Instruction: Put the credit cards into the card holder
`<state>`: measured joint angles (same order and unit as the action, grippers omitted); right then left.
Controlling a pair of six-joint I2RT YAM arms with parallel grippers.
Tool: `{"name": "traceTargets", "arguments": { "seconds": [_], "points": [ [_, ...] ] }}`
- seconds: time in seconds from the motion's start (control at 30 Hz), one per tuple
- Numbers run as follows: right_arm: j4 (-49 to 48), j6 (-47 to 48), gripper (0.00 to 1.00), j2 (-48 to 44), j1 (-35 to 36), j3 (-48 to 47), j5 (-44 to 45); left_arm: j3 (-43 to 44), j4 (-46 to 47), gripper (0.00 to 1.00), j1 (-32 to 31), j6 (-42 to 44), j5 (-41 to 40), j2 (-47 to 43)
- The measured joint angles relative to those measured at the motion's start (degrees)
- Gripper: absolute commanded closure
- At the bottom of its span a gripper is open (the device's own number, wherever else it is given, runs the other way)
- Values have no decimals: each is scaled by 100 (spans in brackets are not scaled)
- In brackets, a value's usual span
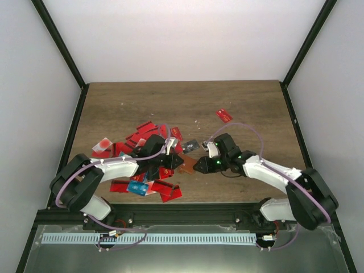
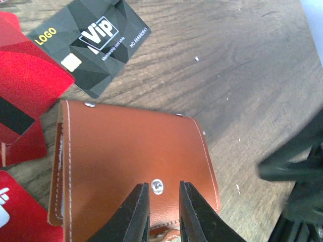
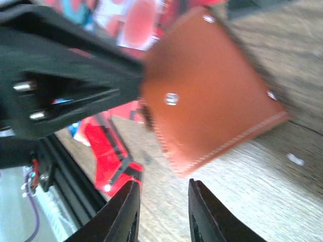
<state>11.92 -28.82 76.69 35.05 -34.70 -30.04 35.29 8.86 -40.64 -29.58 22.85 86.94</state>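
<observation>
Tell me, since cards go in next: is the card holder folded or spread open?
Folded: the card holder shows only its brown stitched outer face and snap stud; no inner panels visible.

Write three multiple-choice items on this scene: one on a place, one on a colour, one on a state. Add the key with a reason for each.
1. Where is the black Vip card?
A. On the table beside the card holder
B. Inside the card holder
C. On top of the card holder

2. What colour is the card holder's outer face?
A. Blue
B. Orange-brown
C. White

3. What is the left hand doing?
A. Hanging open, holding nothing
B. Holding a blue card
C. Clamped on the card holder's edge

Key:
1 A: it lies flat on wood past the holder's corner.
2 B: both wrist views show orange-brown leather.
3 A: the left wrist view shows its fingers apart, gripping nothing.
</observation>
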Motion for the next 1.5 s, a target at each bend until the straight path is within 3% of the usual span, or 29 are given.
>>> {"name": "traceTargets", "arguments": {
  "seconds": [0.27, 0.6, 1.07, 1.5],
  "points": [
    [-382, 398, 70, -590, 153, 37, -385, 240, -63, 83, 90, 131, -114, 470],
    [-855, 629, 71, 332, 769, 33, -249, 240, 227, 85, 98, 155, 7, 817],
    [-1443, 863, 71, 846, 815, -74, 310, 144, 393, 90, 107, 146, -9, 820],
    [-1639, 957, 83, 1134, 817, -234, 332, 87, 474, 94, 125, 129, -24, 822]
  ]
}}
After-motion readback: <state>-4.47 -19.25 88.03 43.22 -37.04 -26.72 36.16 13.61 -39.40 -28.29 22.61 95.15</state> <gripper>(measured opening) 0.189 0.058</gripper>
